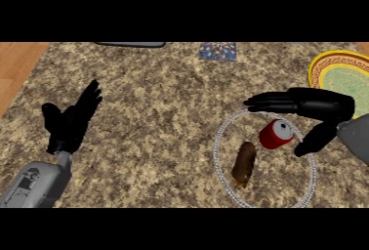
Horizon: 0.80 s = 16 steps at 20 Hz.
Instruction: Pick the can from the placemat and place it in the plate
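A red can [276, 134] with a silver top stands on an oval placemat [223, 161] that has a pale beaded rim and matches the counter's speckled brown. My right hand [317, 106] hovers over the can from the right, fingers stretched out above it and thumb hanging down beside it, open and not closed on it. The yellow plate [324, 66] with a green centre and patterned rim lies at the far right edge, partly cut off. My left hand [70, 121] rests open at the left, fingers up.
A brown elongated food item [244, 164] lies on the placemat just left of and below the can. A small blue patterned object [218, 51] sits at the counter's back edge, beside a grey object [133, 44]. Wooden surface [18, 63] shows at the far left.
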Tool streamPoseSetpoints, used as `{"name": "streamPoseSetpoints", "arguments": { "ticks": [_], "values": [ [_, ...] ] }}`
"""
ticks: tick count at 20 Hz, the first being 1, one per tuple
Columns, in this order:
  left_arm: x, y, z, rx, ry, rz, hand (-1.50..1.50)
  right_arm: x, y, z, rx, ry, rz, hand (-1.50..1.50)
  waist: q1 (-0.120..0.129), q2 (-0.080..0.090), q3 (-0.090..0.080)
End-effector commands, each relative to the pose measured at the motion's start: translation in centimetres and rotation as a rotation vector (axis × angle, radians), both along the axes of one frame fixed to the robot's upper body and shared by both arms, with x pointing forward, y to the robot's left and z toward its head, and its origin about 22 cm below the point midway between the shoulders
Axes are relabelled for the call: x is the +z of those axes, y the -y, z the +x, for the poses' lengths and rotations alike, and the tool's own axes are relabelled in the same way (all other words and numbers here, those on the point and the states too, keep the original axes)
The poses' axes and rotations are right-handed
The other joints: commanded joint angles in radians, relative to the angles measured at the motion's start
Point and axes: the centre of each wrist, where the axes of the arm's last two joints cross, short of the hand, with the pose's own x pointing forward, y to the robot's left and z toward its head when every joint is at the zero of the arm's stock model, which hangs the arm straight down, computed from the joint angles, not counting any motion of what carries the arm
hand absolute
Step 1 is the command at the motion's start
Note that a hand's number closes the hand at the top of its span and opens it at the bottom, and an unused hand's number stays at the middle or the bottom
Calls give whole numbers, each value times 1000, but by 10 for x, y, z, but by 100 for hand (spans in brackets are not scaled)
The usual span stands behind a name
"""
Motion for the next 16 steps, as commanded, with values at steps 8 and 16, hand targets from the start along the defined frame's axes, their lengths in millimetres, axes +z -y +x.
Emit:
{"name": "streamPoseSetpoints", "arguments": {
  "ticks": [8,16],
  "values": [
    [-4,-11,-1,19,-11,12,0,-40,-3,29,255,44,-195,-150,-18,-10,-3],
    [-6,-5,-1,32,-28,5,0,-52,-18,47,290,38,-230,-150,-44,-16,-4]
  ]
}}
